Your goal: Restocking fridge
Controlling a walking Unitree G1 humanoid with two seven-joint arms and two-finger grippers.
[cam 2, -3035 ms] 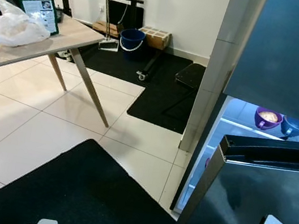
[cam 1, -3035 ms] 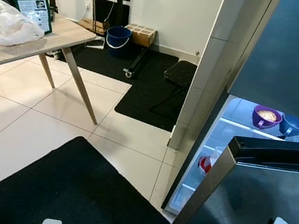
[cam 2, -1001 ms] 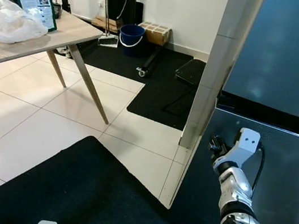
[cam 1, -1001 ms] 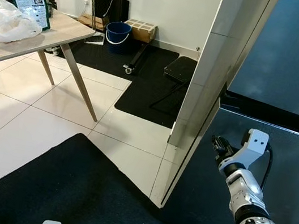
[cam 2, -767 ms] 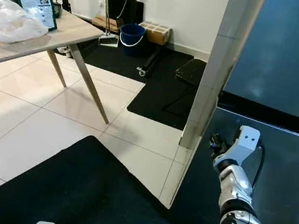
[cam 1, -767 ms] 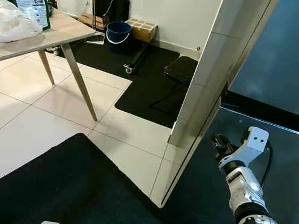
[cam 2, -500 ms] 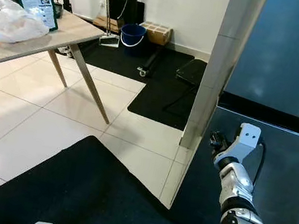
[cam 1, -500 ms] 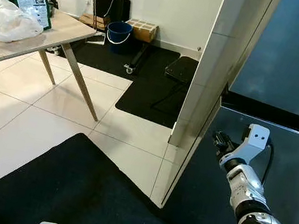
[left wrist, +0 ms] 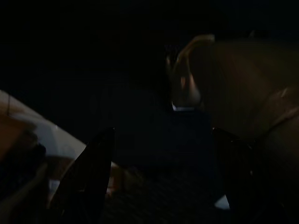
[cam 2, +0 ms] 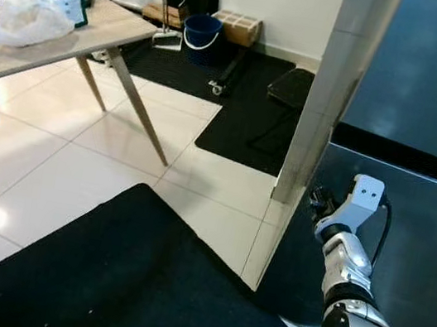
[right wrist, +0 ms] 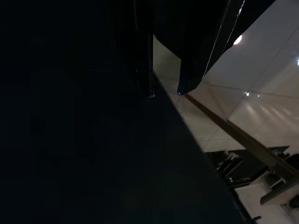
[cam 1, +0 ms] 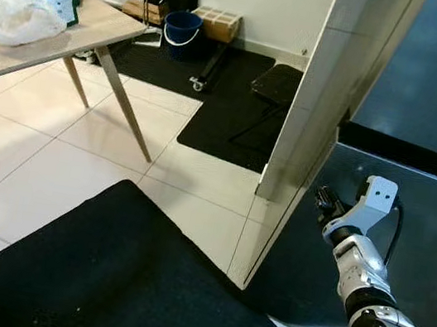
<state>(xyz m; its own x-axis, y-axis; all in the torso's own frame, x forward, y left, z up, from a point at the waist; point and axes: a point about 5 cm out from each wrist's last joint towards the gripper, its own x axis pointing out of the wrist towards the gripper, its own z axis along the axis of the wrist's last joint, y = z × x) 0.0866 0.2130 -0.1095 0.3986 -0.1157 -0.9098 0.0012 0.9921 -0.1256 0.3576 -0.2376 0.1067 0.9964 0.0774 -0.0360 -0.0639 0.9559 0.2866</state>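
— Is the fridge [cam 1: 409, 229] shut now?

— Yes. 3 seconds ago its lower door stood open with 2 bowls lit inside; now it's flush. The right gripper [cam 1: 323, 200] stays at the door's left edge, its 2 fingers [right wrist: 189, 46] slightly apart, holding nothing.

— And the left gripper [left wrist: 159, 177]?

— Hanging idle in the dark, jaws apart, empty.

— Anything left?

— A bag [cam 1: 12, 16] sits on the table [cam 1: 97, 34], well apart; maybe more groceries.

the tall fridge [cam 1: 433, 82] stood upright, dark glossy grey, its lower door [cam 1: 422, 248] shut flush below the upper one.
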